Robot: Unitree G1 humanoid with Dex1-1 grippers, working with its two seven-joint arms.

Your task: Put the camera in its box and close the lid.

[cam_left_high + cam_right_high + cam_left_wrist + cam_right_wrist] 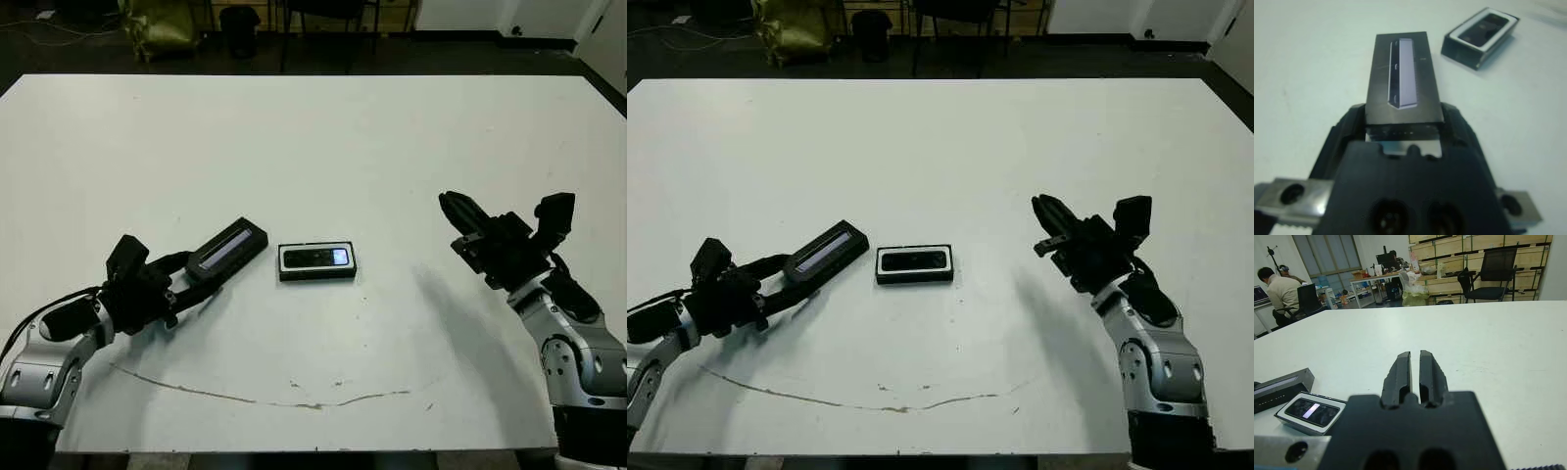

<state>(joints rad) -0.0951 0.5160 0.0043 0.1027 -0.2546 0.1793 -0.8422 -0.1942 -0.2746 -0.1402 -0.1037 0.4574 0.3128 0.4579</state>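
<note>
The small slim black camera bar [316, 258] lies in the shallow black box with the white lining [286, 260], just below the middle of the head frame, and its glossy window catches a bright glint at its right end. From here it looks seated flat, with the white lining showing as a border around it, so I judge the first half of the job done. The box sits square on the white surface [313, 147], open side up, ready to be covered.

Just to the left of the box is the flat black lid with the long bluish-grey strip [227, 249]. My left fingers [1452, 129] pinch it by its near end, one on each long edge, as my left wrist view shows plainly. I hold it slanted, its far end pointing up and right toward the box and close to the box's left end without touching it. Gripping it at the end leaves the rest of the lid free to go over the box.

My right gripper [1415, 369] hangs over bare surface at the right of the frame, well apart from the box, its two fingers pressed nearly together on nothing. It keeps out of the way, though it could steady the box if the lid pushes it.
</note>
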